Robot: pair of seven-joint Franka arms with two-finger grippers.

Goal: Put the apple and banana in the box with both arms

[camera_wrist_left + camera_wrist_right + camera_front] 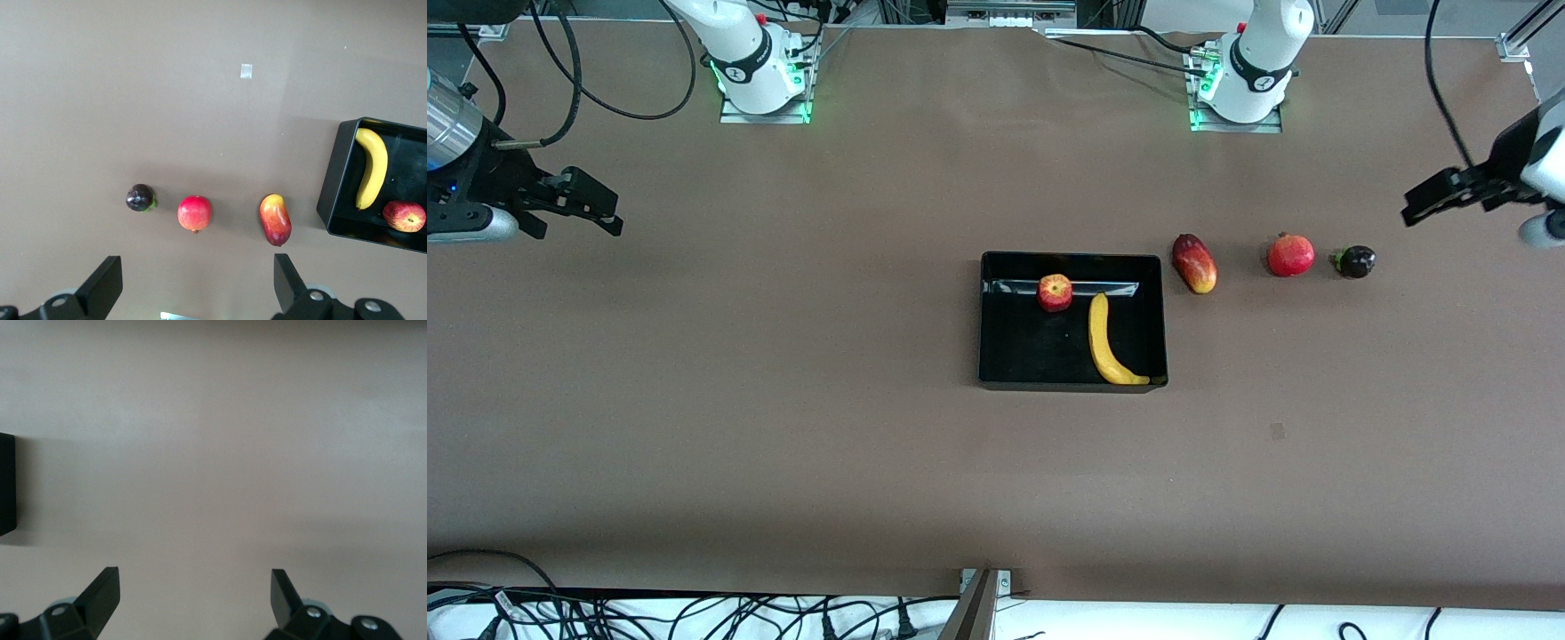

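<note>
The squat red apple (pixel 1055 292), yellow-patched with a pale dimpled top, sits in the glossy black low-walled box (pixel 996 356), just beside the long curved yellow banana (pixel 1108 341), whose dark tip reaches a corner. The left gripper (pixel 1427 204) hangs spread and empty over bare brown table near a small dark round fruit (pixel 1354 261), a round red pomegranate (pixel 1290 255) and an elongated red-yellow mango (pixel 1194 263). The right gripper (pixel 596 206), also spread and empty, waits well apart from the box
</note>
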